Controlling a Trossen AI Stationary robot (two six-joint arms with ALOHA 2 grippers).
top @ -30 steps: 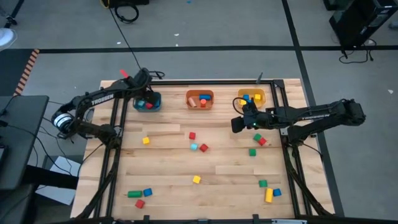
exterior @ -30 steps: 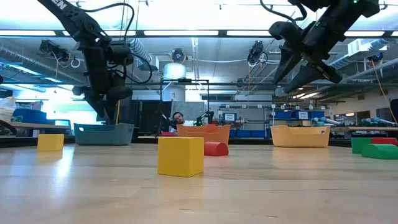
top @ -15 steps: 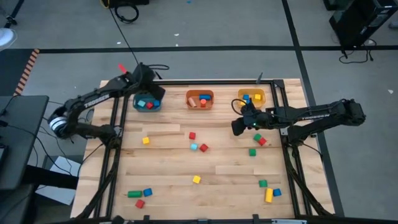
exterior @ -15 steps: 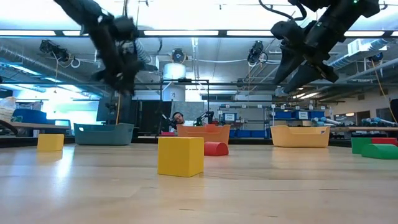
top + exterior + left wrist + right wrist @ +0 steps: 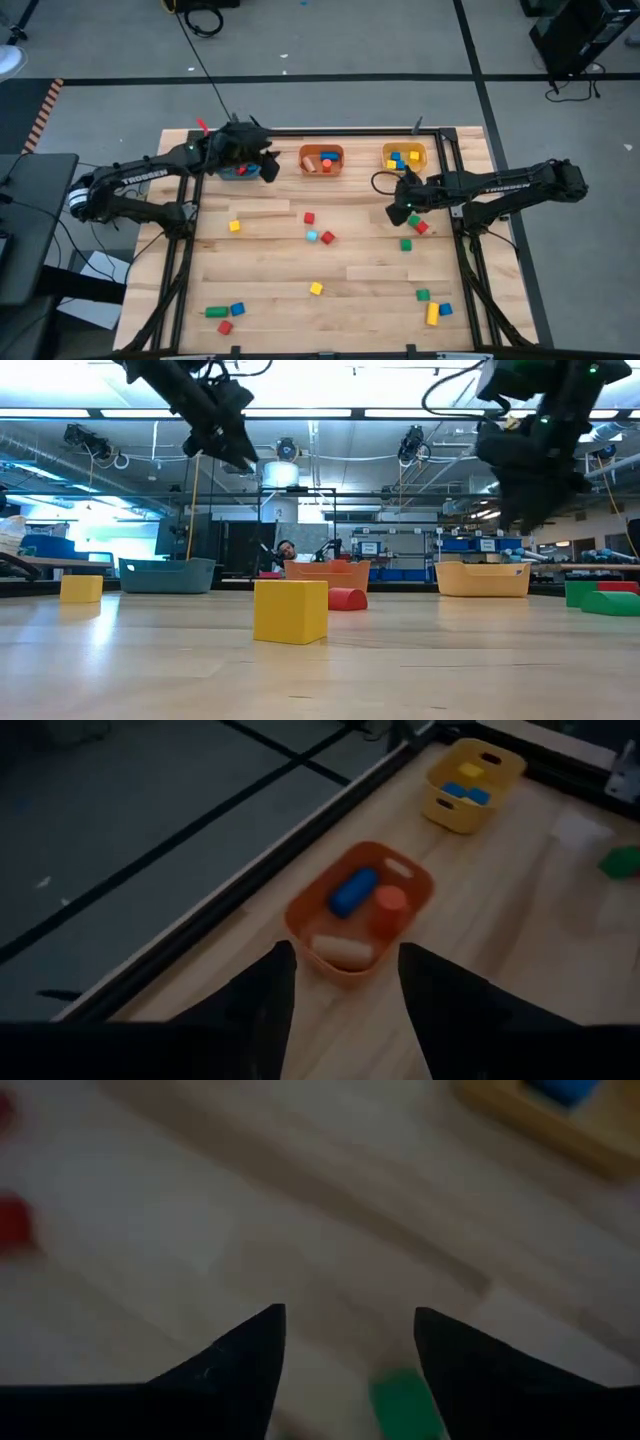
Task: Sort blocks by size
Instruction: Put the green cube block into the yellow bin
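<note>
While both pincers gape empty, a green block (image 5: 404,1398) lies just beyond the right pincer (image 5: 348,1342).

You are looking at a robotics lab or workshop. A wooden table (image 5: 260,270) stands on a grey floor marked with dark tape lines (image 5: 470,50), with cables (image 5: 205,15) lying about. Beyond the table you see long ceiling lights (image 5: 300,412), exposed pipes (image 5: 100,445), workbenches, shelves with blue storage boxes (image 5: 465,544), and a seated person (image 5: 286,549).
</note>
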